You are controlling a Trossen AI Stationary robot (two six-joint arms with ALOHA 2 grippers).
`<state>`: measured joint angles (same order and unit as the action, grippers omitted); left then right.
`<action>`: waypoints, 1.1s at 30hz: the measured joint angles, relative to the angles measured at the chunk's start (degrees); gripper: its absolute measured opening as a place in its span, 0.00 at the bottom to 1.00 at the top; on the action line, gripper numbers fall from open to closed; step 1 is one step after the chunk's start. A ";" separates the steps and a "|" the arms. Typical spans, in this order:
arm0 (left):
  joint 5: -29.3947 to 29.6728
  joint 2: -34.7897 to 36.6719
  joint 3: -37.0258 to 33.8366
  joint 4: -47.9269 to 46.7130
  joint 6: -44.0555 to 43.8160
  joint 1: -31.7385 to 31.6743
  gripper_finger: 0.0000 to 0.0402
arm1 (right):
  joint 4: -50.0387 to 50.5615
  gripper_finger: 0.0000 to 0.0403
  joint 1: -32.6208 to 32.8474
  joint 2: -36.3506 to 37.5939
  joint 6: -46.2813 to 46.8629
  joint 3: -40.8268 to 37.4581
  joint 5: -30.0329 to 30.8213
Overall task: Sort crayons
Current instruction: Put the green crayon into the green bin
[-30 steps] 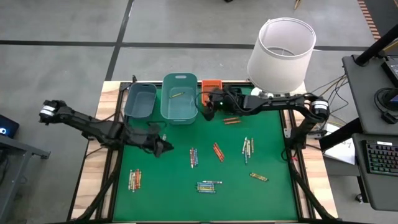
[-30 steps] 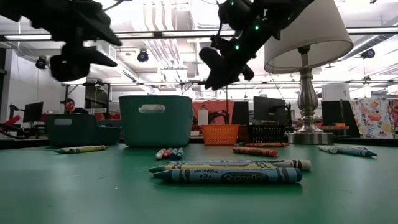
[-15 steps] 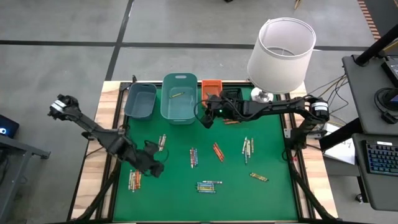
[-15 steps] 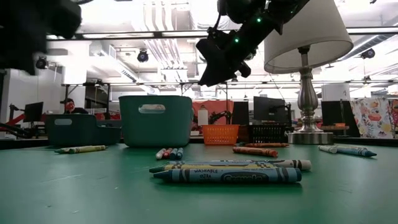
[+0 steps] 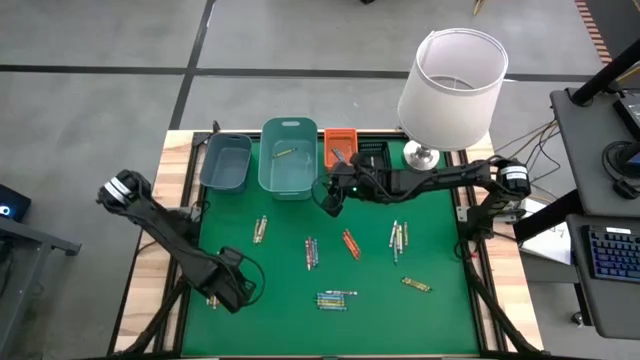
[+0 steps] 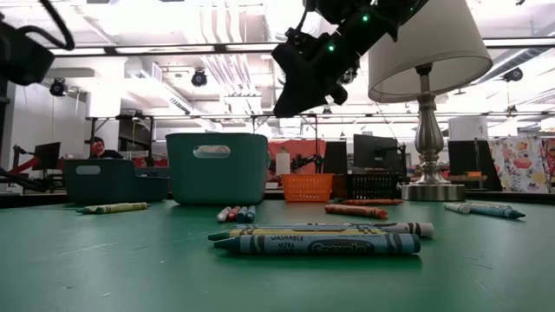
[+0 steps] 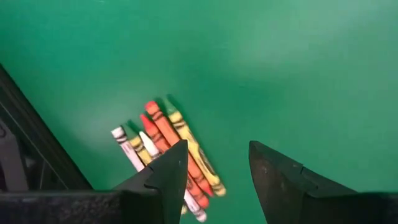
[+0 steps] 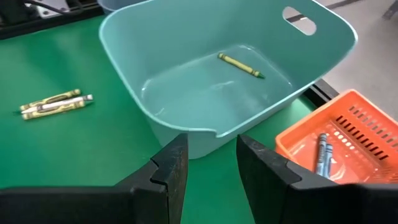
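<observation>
Left gripper (image 5: 240, 290), jaws apart and empty, hovers over a crayon bundle (image 7: 166, 149) at seven o'clock, likely to pick. Right gripper (image 5: 330, 197), open and empty, hangs beside the teal bin (image 5: 288, 160) at twelve.

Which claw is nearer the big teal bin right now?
Right. The right claw hangs just off the near right corner of the big teal bin; the left claw is far away at the mat's near left, over a crayon cluster.
</observation>
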<state>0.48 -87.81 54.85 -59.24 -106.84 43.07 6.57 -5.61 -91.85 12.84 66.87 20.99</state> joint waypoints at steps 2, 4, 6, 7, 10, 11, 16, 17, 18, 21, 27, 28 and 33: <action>0.65 -1.11 -0.48 0.22 -0.23 0.06 0.38 | 0.00 0.32 0.47 0.00 0.00 0.00 0.00; 1.35 -2.01 -0.74 0.22 -0.23 0.04 0.38 | 0.00 0.32 0.86 0.00 0.05 0.00 0.00; 1.56 -2.72 -0.74 0.30 -0.23 0.10 0.38 | 0.00 0.32 1.27 0.00 0.13 0.00 0.00; 1.65 -3.13 -0.74 0.28 -0.20 0.17 0.38 | 0.00 0.32 1.49 0.00 0.13 0.00 0.00; 1.78 -4.32 -0.74 0.33 -0.17 0.54 0.38 | 0.00 0.32 2.05 0.00 0.17 0.00 0.00; 1.78 -4.75 -0.74 0.34 -0.16 0.74 0.38 | 0.00 0.32 2.26 0.00 0.17 0.00 0.00; 1.69 -5.92 -0.78 0.58 -0.10 1.32 0.38 | 0.00 0.32 2.63 -0.02 0.20 0.00 0.00; 1.71 -5.93 -0.89 0.76 -0.09 1.40 0.38 | 0.00 0.32 2.64 -0.02 0.20 0.00 0.00; 1.71 -5.93 -1.01 0.79 -0.07 1.39 0.38 | 0.00 0.32 2.69 -0.02 0.20 0.00 0.00; 1.69 -5.93 -1.54 0.95 -0.03 1.58 0.38 | 0.00 0.32 2.74 -0.04 0.20 0.00 0.02; 1.80 -5.93 -2.27 1.49 -0.19 1.80 0.38 | 0.04 0.32 2.74 -0.04 0.20 -0.02 0.01; 1.87 -5.92 -2.27 1.69 -0.19 1.79 0.38 | 0.03 0.32 2.74 -0.04 0.20 -0.02 0.00; 2.02 -5.90 -3.07 3.67 -0.43 1.85 0.38 | 0.11 0.32 2.76 -0.04 0.20 -0.24 0.00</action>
<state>2.50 -93.71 51.78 -55.58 -107.26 44.93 6.67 -2.85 -91.90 13.04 66.63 21.00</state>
